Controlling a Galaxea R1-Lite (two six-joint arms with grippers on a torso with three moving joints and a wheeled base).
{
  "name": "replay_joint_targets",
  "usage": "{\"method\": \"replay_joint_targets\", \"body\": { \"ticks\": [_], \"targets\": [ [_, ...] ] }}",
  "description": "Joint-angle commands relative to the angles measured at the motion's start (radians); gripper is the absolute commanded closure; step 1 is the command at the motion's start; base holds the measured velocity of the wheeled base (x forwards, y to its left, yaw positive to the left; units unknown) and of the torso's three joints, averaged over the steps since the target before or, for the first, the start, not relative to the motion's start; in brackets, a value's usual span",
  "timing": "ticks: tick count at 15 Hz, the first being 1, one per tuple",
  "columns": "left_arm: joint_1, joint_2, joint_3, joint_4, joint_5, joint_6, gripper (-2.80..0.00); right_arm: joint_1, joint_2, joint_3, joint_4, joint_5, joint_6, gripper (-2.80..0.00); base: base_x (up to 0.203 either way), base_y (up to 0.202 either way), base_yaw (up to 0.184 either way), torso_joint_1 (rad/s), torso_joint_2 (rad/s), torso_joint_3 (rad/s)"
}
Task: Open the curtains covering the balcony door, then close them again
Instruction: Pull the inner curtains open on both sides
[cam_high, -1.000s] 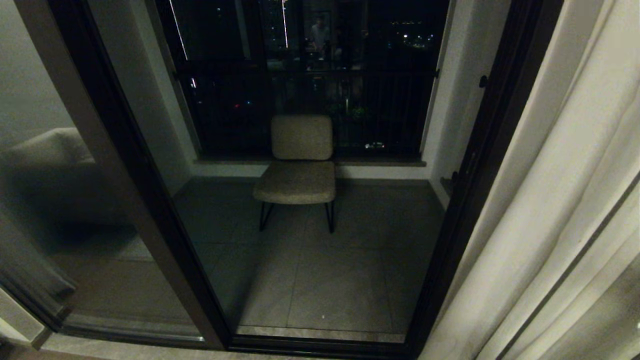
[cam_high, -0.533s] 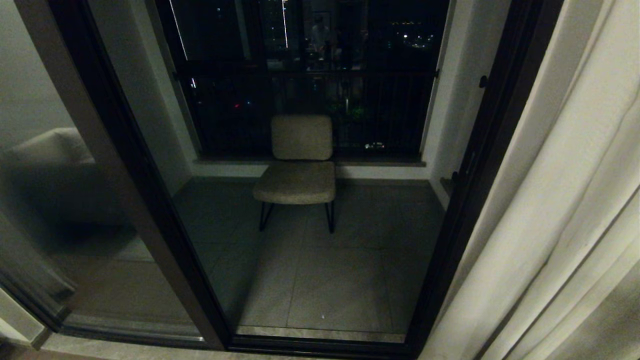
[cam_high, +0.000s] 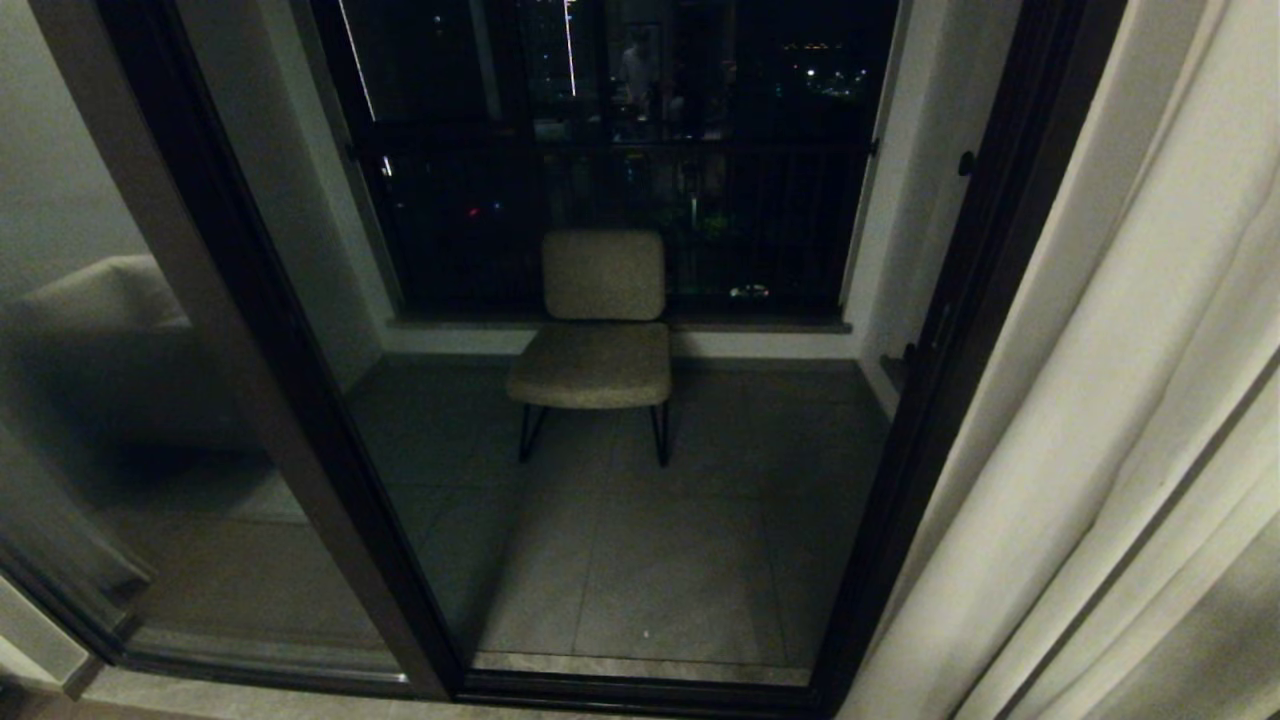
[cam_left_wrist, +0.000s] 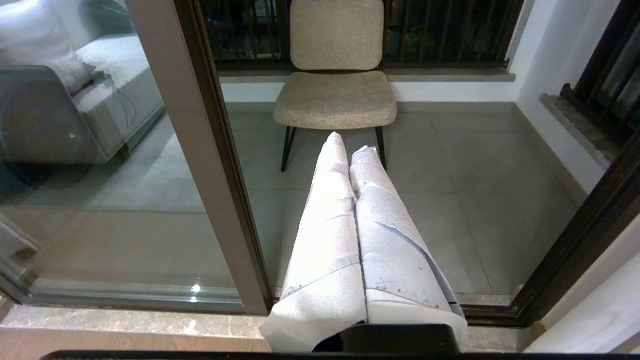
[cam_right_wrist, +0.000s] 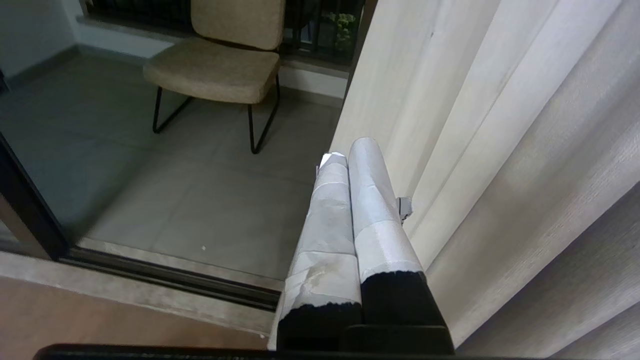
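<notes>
Floor-length cream-white pleated fabric curtains (cam_high: 1120, 430), gathered at the right side, hanging in long vertical folds. Tall dark brown-black framed glass balcony door (cam_high: 300, 400), uncovered, reflective panes, one upright frame post at left, another beside the curtain edge.

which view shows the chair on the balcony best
The left wrist view: the chair sits centred and well lit, seat and thin dark legs clear, only the backrest top cropped. The head view shows the whole chair but dim. The right wrist view crops the chair at the backrest.
</notes>
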Motion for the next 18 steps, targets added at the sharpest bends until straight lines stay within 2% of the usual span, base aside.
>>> {"method": "replay_joint_targets", "body": {
  "ticks": [1,3,18],
  "targets": [
    [0.0,0.0,0.0,0.0,0.0,0.0,0.0,0.0,-0.003,0.0,0.003,0.0,0.028,0.0,0.0,0.0,0.0,0.0,0.0,0.0],
    [0.0,0.0,0.0,0.0,0.0,0.0,0.0,0.0,-0.003,0.0,0.003,-0.002,0.056,0.0,0.0,0.0,0.0,0.0,0.0,0.0],
    [0.0,0.0,0.0,0.0,0.0,0.0,0.0,0.0,-0.003,0.0,0.003,-0.003,0.056,0.0,0.0,0.0,0.0,0.0,0.0,0.0]
  ]
}}
